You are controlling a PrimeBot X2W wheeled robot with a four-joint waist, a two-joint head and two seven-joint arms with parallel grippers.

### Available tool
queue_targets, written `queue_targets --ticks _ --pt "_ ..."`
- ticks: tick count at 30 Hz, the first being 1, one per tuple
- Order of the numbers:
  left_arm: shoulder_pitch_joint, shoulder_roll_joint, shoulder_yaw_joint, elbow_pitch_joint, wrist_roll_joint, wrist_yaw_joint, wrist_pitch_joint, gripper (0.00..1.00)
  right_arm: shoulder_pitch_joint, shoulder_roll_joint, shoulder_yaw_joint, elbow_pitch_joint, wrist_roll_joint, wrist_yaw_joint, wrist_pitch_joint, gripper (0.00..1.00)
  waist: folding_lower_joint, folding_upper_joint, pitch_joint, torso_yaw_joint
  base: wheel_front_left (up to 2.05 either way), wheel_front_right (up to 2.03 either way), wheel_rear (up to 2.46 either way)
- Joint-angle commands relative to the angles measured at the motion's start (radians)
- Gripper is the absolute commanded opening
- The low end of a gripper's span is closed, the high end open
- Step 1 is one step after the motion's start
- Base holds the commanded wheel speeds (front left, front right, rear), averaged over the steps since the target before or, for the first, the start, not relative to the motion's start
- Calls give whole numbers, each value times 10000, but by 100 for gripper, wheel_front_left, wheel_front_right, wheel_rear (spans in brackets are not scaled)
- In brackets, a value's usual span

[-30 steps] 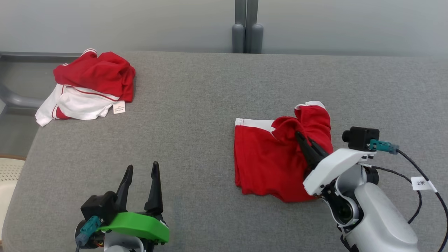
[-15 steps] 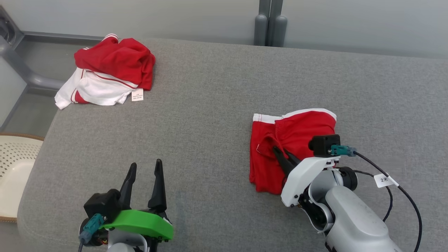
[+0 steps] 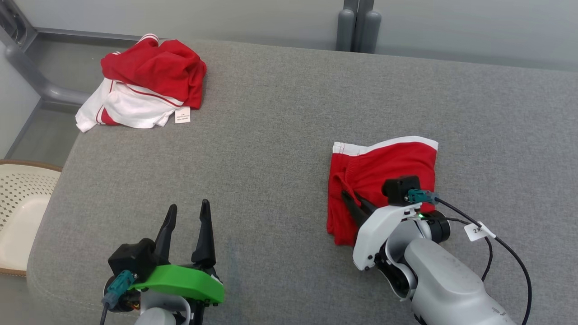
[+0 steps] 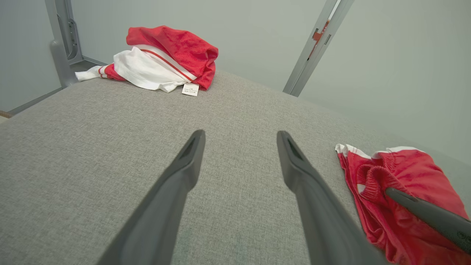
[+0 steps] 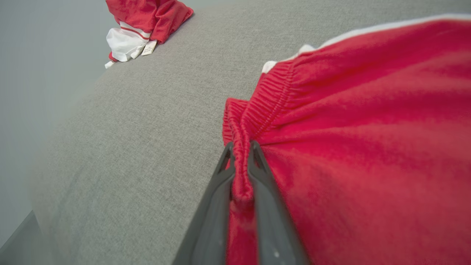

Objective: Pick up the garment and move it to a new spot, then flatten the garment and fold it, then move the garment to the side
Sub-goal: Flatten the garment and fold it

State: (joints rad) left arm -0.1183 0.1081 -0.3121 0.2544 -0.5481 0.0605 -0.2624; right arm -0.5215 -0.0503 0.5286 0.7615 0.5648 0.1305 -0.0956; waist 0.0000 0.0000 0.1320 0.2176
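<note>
The right claw (image 5: 241,145) is pinched shut on the elastic waistband of the red shorts (image 3: 388,162), which lie right of centre on the grey tabletop (image 3: 271,135). I'd guess that grip is for folding them over. The left claw (image 3: 187,212) waits wide open and empty at the front edge.

left gripper (image 4: 241,136): jaws spread wide, nothing between, above grey table (image 4: 92,147)
red shorts (image 4: 415,169): right side, rumpled, lying on table
right gripper finger (image 4: 430,219): tip at shorts' waistband
red-white pile (image 4: 165,62): far corner, tag showing
</note>
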Motion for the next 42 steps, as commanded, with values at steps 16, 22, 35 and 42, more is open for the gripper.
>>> queue_targets --ticks 16,22,35,42 --pt "24 -46 342 -52 314 -122 -31 100 -169 -16 1154 103 -43 4 -1324 100 0 0 -147 -446 0 0 0" --pt "0 11 433 -122 336 -107 -19 100 -227 -16 536 -427 -622 4 -1641 100 0 0 -273 -772 0 0 0" --pt "428 52 697 -303 471 32 -20 100 2504 -8 -4127 -4316 -3652 4 -1697 100 0 0 -926 -1536 0 0 0" --pt "984 149 975 -455 632 108 -18 100 3940 -8 -4881 -5162 -3475 4 -1700 100 0 0 -1269 -1834 0 0 0"
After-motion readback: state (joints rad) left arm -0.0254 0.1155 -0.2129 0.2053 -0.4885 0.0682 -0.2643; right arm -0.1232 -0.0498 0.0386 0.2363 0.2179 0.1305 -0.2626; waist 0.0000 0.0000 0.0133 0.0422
